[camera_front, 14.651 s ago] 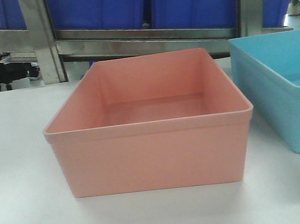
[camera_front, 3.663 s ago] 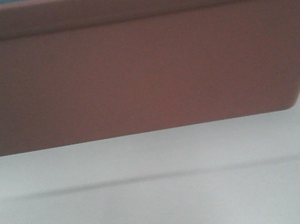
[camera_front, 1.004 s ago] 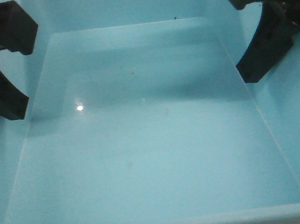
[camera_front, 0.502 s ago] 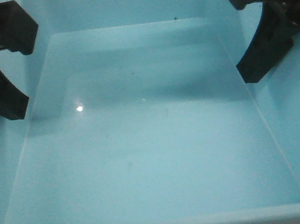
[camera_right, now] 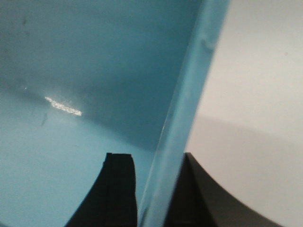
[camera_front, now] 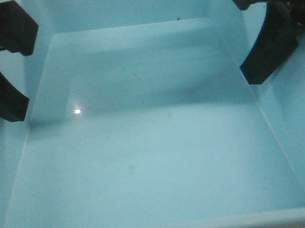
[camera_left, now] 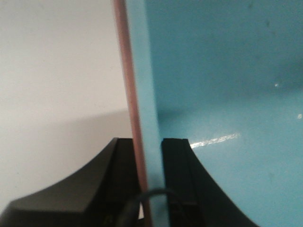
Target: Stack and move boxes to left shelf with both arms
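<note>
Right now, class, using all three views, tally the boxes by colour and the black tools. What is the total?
Light blue box: 1
Pink box: 1
Black tools, the left tool and the right tool: 2
Total: 4

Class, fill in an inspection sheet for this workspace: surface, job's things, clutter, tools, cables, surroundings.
Surface: white table, seen beside the bins in both wrist views.
Job's things: blue bin fills the front view, empty; pink bin shows as a strip outside its left wall, apparently nested. Shelf not in view.
Clutter: nothing seen.
Tools: left tool clamps both bins' left walls; right tool clamps the blue bin's right wall.
Cables: one dark cable at the left tool's base.
Surroundings: nothing seen.
</note>
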